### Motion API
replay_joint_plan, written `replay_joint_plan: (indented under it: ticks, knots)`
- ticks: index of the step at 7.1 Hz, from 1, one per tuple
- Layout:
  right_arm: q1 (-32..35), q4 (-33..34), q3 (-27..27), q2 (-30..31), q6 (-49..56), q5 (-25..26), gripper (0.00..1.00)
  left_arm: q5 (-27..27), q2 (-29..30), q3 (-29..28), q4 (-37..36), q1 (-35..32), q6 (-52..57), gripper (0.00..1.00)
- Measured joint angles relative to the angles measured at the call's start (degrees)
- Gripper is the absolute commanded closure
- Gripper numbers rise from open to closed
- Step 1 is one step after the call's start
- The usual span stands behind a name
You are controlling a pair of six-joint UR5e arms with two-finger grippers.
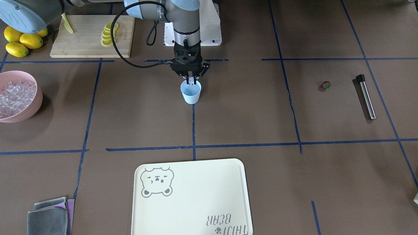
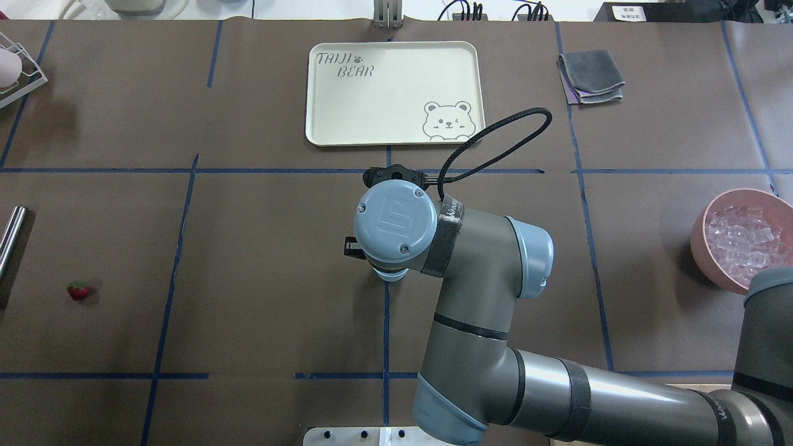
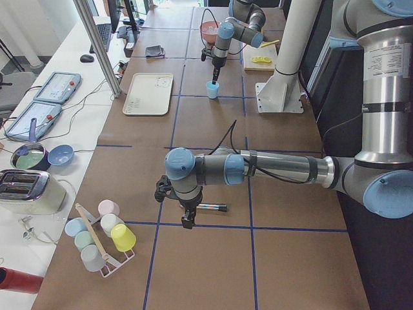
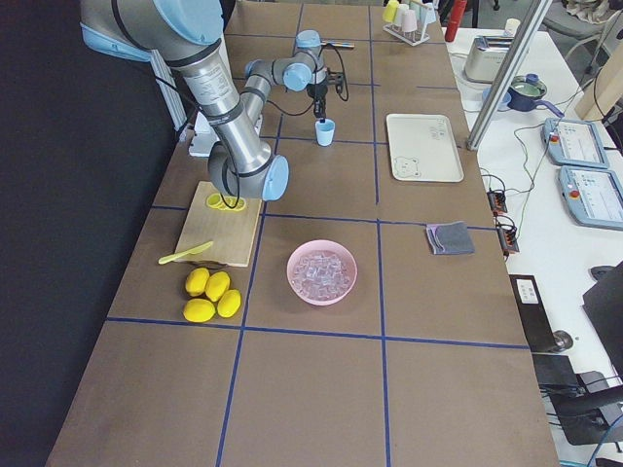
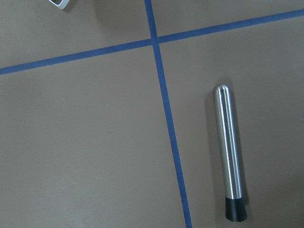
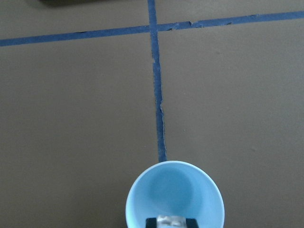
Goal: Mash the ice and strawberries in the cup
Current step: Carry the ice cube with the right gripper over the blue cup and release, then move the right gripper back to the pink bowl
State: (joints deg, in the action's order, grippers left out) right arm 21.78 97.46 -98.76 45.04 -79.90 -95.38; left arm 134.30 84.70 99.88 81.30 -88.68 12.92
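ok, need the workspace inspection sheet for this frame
Surface: brown mat with blue tape grid, no spills seen.
Job's things: light-blue plastic cup upright, looks empty; small red strawberry on the mat; clear ice cubes in pink bowl.
Clutter: steel muddler rod, cream bear tray, grey cloths, wooden board with lemon slices, whole lemons.
Grippers: right gripper over cup, opening to release one ice cube; left gripper near muddler, state unclear.
Cables: black cable loops off right wrist.
Surroundings: cup rack, toaster on side bench.
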Motion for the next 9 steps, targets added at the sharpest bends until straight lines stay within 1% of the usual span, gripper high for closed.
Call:
replay_joint_plan:
  ticks: [4,6,7,8,9]
  knots:
    - [0.2,-0.3,1.0,0.2,-0.6,0.0,0.0,0.0,-0.1,0.1,0.1,0.0,0.0,0.0]
    - [2.5,-0.2,0.7,1.2,0.2,-1.1,0.0,0.0,-0.1,0.0,0.1,0.0,0.0,0.0]
    - [5.5,-0.2,0.1,3.1,2.6,-3.5,0.0,0.0,-0.1,0.0,0.1,0.0,0.0,0.0]
    - [9.3,-0.3,-2.0,6.3,7.1,-6.7,0.0,0.0,-0.1,-0.2,0.1,0.0,0.0,0.0]
    - [13.9,-0.3,-5.5,11.3,13.8,-10.3,0.0,0.0,-0.1,-0.3,0.1,0.0,0.1,0.0]
